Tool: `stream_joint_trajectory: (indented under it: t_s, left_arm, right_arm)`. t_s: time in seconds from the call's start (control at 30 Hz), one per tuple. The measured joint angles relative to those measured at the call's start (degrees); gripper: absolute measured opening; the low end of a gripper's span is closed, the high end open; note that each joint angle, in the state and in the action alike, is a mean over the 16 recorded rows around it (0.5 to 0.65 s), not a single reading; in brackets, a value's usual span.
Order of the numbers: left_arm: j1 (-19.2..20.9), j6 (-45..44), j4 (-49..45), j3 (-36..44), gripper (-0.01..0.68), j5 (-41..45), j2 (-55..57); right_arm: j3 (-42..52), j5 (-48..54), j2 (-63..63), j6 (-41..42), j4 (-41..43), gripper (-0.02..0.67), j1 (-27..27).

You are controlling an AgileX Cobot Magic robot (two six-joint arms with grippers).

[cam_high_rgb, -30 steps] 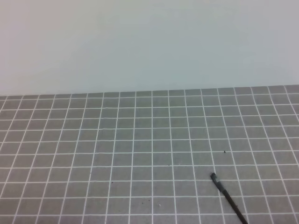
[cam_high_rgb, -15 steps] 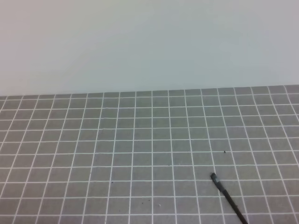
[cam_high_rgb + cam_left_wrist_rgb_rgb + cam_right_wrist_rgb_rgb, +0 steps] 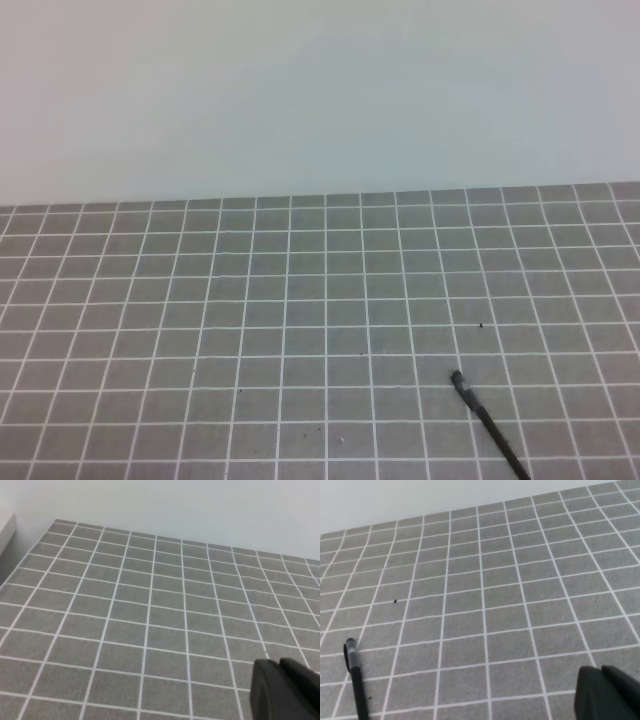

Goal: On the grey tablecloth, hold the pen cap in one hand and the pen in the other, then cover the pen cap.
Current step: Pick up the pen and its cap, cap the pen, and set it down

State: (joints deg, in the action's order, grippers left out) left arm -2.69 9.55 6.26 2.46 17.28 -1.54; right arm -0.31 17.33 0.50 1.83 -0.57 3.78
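A: While both arms hang back near the lower edge, what lies on the grey tablecloth?

B: One item only is plain: the pen, lying flat in the lower right of the high view. It runs diagonally, one end up-left, the rest passing out of the bottom edge of that view.

A: Same pen from the right wrist?

B: Yes. The pen sits at the lower left there, nearly upright in the picture, with a greyish band just below its top end. It rests on the cloth, free of any grip.

A: Pen cap?

B: Cannot make out a separate cap in any view. Whether that banded end is the cap, I cannot tell.

A: State of the right claw?

B: Clenched on nothing. Its dark tips show at the lower right corner, pressed together, well apart from the pen.

A: Left claw?

B: Also clenched and holding nothing. Dark tips at the lower right of its own view, above bare grid squares.

A: Other marks?

B: A small dark speck on the cloth, up and right of the pen's end. Pale wall behind the surface.
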Motion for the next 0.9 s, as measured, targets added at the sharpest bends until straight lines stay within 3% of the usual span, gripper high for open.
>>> stream_joint_trajectory:
  t_s: [0.9]
  left_arm:
    - [0.0,0.0,0.0,0.0,0.000,0.0,0.0]
  right_arm:
    - [0.0,0.0,0.0,0.0,0.0,0.008,0.0]
